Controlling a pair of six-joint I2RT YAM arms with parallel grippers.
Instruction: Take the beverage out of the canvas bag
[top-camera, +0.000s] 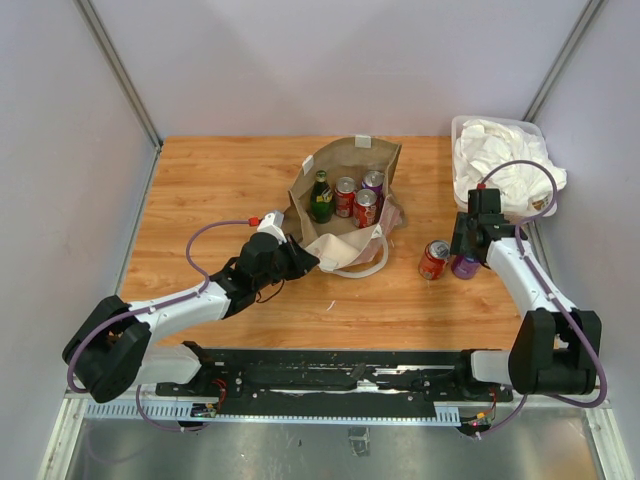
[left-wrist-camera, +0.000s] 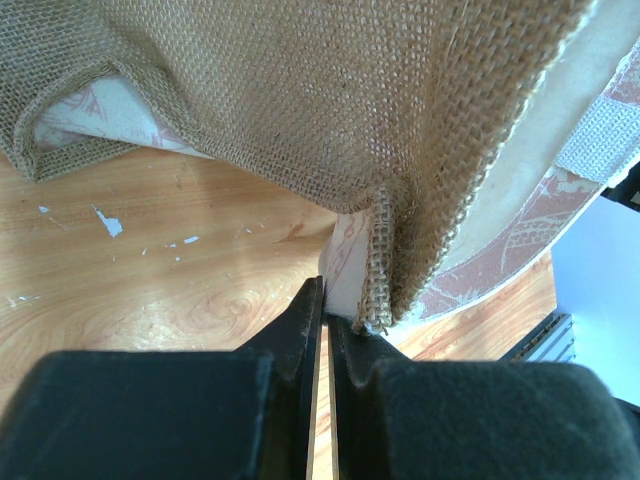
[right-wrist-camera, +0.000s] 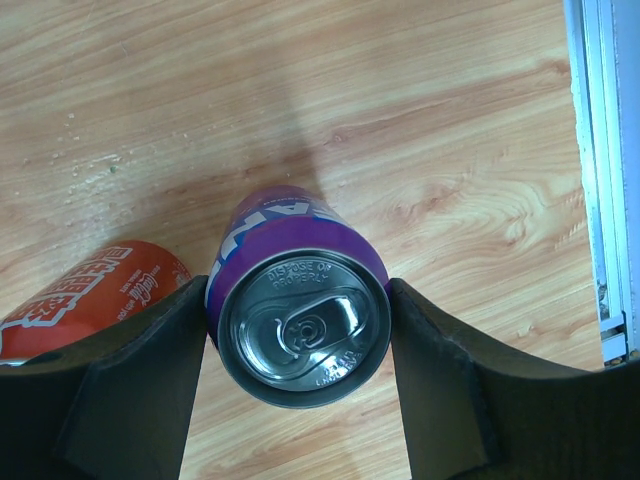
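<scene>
Top external: pinching near rim of canvas bag (top-camera: 340, 160) with clenched left claw (top-camera: 305, 262), likely to steady it and hold mouth open; gripping upright purple can (top-camera: 465, 267) with right claw (top-camera: 468, 255), out on desk (top-camera: 220, 190) beside red can (top-camera: 433, 260).

The left arm (top-camera: 180, 305) reaches low across the tabletop (top-camera: 220, 180), its end effector (left-wrist-camera: 322, 300) pinched nearly closed on the canvas bag (left-wrist-camera: 300, 100) rim, while the right arm (top-camera: 535, 285) folds at the elbow, its end effector (top-camera: 470, 245) pointing down, fingers (right-wrist-camera: 140, 380) set against both sides of the purple can (right-wrist-camera: 303, 325).
</scene>
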